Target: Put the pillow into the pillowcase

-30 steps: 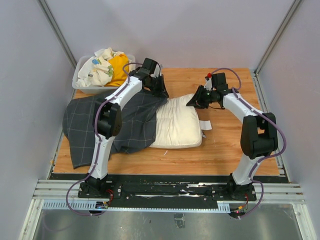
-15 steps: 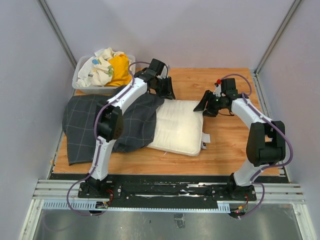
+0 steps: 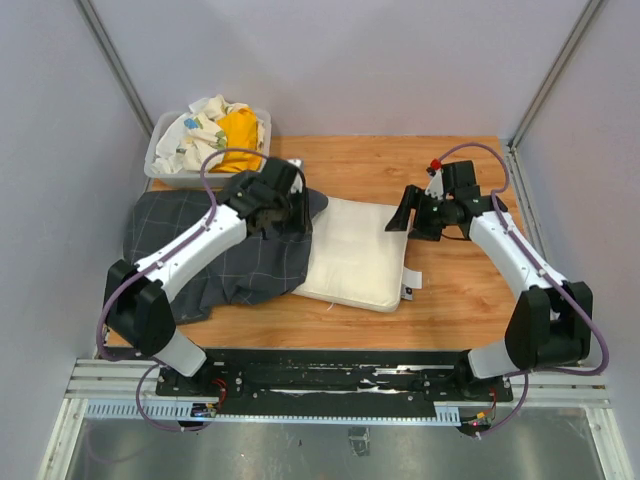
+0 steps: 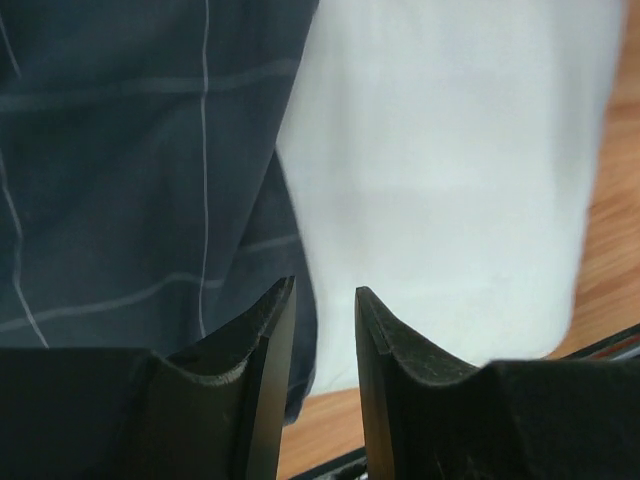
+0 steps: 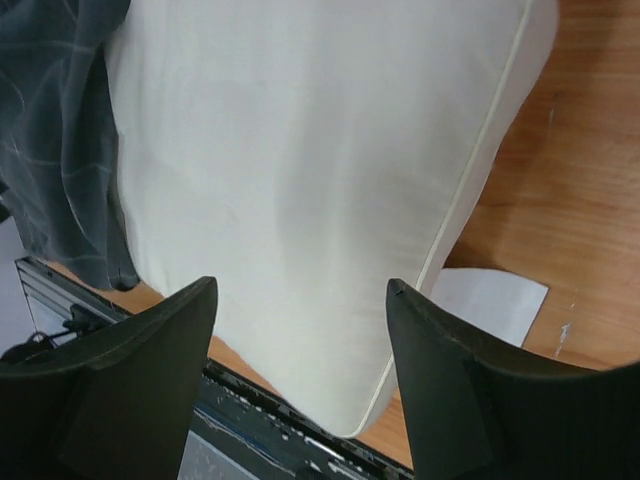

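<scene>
The cream-white pillow (image 3: 355, 255) lies flat mid-table, its left part tucked under the dark grid-lined pillowcase (image 3: 215, 255). My left gripper (image 3: 292, 212) hovers above the pillowcase's mouth where it meets the pillow, jaws a little apart and empty. In the left wrist view the pillowcase (image 4: 140, 160) fills the left and the pillow (image 4: 450, 170) the right, with the gripper (image 4: 325, 292) over the seam between them. My right gripper (image 3: 402, 214) stands open at the pillow's far right corner, holding nothing. The right wrist view shows the gripper (image 5: 300, 285) wide above the pillow (image 5: 300, 170).
A clear bin (image 3: 160, 165) with a white patterned cloth (image 3: 195, 135) and a yellow cloth (image 3: 240, 135) sits at the back left. A white label (image 5: 490, 300) lies on the wood by the pillow's near right corner. Grey walls enclose the table.
Both grippers have opened and let go. The left arm has swung toward the front and the left over the pillowcase; the pillow has dropped flat, and the right gripper has drawn off to its right.
</scene>
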You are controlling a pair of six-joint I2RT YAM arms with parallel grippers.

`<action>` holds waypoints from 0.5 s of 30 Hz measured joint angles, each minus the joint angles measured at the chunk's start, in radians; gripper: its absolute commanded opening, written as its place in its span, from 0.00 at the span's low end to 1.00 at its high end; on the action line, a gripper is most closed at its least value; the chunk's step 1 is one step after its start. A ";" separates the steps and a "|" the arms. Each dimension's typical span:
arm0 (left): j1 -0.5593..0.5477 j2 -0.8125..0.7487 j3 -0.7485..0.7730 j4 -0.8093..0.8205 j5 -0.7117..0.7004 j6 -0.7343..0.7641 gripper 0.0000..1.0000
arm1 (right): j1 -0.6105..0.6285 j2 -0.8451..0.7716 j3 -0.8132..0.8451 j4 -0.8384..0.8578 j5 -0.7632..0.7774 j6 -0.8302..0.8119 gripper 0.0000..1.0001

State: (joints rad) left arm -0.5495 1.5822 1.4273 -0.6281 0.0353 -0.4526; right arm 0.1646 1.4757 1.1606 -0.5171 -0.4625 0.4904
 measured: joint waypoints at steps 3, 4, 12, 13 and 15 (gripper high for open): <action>-0.065 -0.067 -0.198 0.021 -0.061 -0.021 0.35 | 0.045 -0.065 -0.058 -0.014 0.006 -0.012 0.70; -0.081 -0.076 -0.239 0.026 -0.074 -0.027 0.36 | 0.056 -0.081 -0.079 -0.019 0.008 -0.016 0.71; -0.171 -0.152 -0.450 0.064 -0.194 -0.096 0.37 | 0.142 -0.121 -0.208 -0.039 0.030 -0.022 0.71; -0.175 -0.162 -0.455 0.070 -0.206 -0.103 0.38 | 0.147 -0.127 -0.219 -0.039 0.034 -0.022 0.71; -0.187 -0.185 -0.467 0.074 -0.228 -0.112 0.38 | 0.155 -0.144 -0.239 -0.040 0.041 -0.023 0.71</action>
State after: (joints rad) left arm -0.7368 1.3972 0.9604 -0.5537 -0.1928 -0.5648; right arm 0.3199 1.3319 0.9215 -0.5571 -0.4217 0.4675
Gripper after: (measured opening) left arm 0.373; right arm 0.707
